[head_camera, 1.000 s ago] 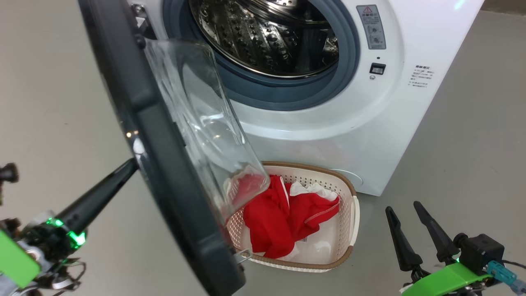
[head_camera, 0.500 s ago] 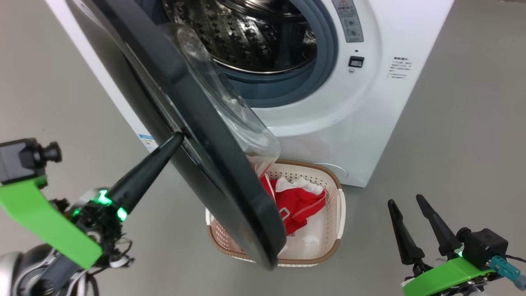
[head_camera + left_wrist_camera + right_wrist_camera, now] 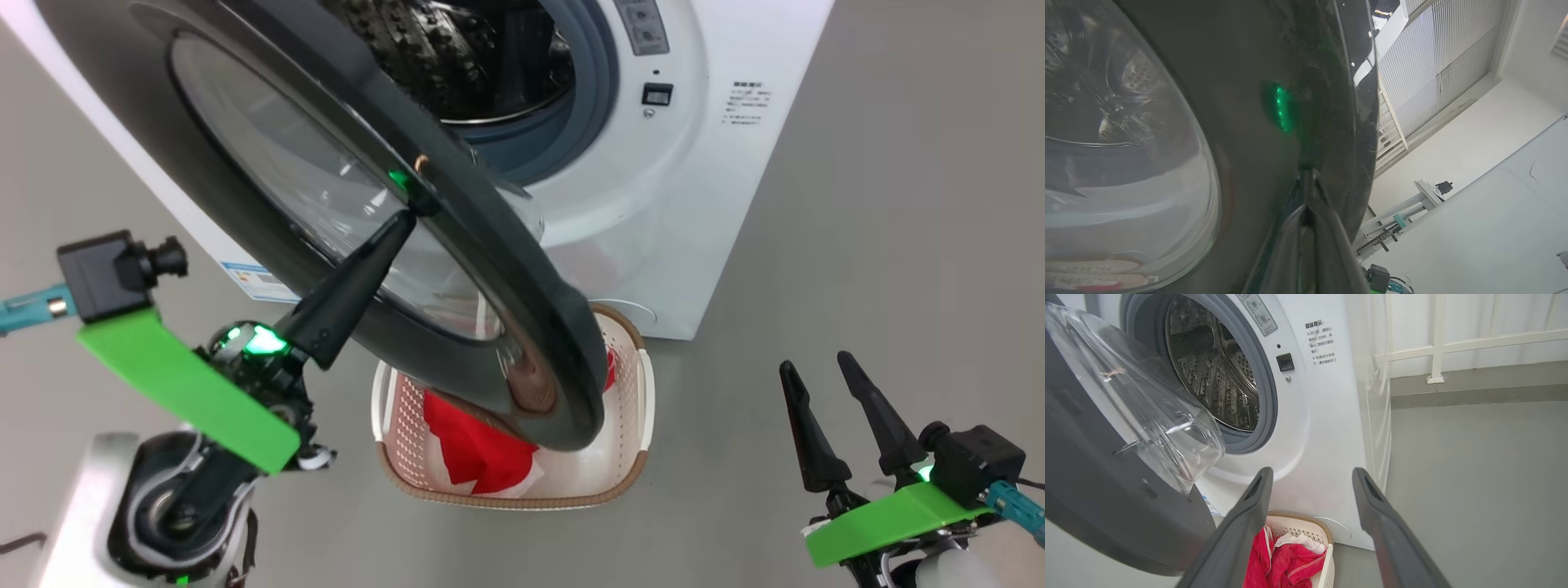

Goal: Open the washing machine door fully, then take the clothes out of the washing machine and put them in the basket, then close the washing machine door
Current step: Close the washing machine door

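Note:
The washing machine door [image 3: 506, 269] stands partly swung across the white washing machine [image 3: 694, 204], its glass window [image 3: 310, 188] facing me and its lower rim hanging over the basket [image 3: 629, 392]. My left gripper [image 3: 404, 216] is shut, and its tip touches the door's black outer rim [image 3: 1274, 122]. The red clothes [image 3: 469, 441] lie in the basket, partly hidden by the door. The steel drum [image 3: 457, 57] shows no fabric in the part I can see. My right gripper [image 3: 816, 363] hangs open over the floor at the lower right.
Grey floor [image 3: 898, 245] lies right of the machine. The basket [image 3: 1306, 520] sits right at the machine's foot under the door. A white railing [image 3: 1435, 347] runs behind the machine. My left arm [image 3: 122, 506] is at the lower left.
The door has swung from edge-on toward the machine, with my left gripper riding on its outer rim. The head camera has shifted as well. The right gripper stayed open in place.

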Tool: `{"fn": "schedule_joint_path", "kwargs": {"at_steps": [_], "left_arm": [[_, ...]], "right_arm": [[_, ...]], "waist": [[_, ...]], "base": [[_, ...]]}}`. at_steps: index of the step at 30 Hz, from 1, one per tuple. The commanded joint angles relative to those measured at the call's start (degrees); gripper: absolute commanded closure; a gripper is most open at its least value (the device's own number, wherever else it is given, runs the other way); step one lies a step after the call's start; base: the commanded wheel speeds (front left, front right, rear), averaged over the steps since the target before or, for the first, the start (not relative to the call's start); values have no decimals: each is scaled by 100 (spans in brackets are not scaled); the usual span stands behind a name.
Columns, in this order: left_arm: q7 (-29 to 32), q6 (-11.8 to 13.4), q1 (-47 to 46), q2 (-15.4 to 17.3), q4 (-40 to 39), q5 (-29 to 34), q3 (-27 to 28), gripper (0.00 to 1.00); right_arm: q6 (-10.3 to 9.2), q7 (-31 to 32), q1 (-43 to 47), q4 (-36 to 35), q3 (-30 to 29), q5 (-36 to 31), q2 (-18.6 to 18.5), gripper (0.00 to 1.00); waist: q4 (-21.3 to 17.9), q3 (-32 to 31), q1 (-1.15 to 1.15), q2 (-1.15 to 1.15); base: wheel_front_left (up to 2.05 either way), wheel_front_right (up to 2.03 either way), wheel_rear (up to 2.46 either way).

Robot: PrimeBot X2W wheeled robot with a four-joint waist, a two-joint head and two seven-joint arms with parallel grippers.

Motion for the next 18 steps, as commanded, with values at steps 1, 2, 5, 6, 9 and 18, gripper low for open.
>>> {"fn": "schedule_joint_path", "kwargs": {"at_steps": [1, 2, 5, 6, 9, 18], "left_arm": [[-215, -34, -301, 247, -29, 56, 52, 100], [-365, -34, -371, 297, 43, 53, -43, 100], [-795, -34, -599, 443, 224, 36, -312, 100], [-939, -34, -679, 483, 292, 27, -392, 100], [-1223, -34, -837, 586, 429, 67, -567, 100], [-2396, -34, -1529, 841, 1065, 63, -1298, 100]], "right_arm": [[36, -37, -178, -158, 91, -49, -26, 0], [36, -37, -193, -160, 89, -50, -25, 0], [36, -37, -235, -169, 69, -49, -25, 0], [36, -37, -248, -171, 60, -49, -24, 0], [36, -37, -276, -174, 49, -51, -17, 0], [36, -37, -344, -197, 15, -64, 32, 0]], "waist": [[-95, 102, 0, 0], [-121, 126, 0, 0], [-185, 205, 0, 0], [-201, 226, 0, 0], [-240, 274, 0, 0], [-402, 423, 0, 0]], "base": [[0, 0, 0], [0, 0, 0], [0, 0, 0], [0, 0, 0], [0, 0, 0], [0, 0, 0]]}}
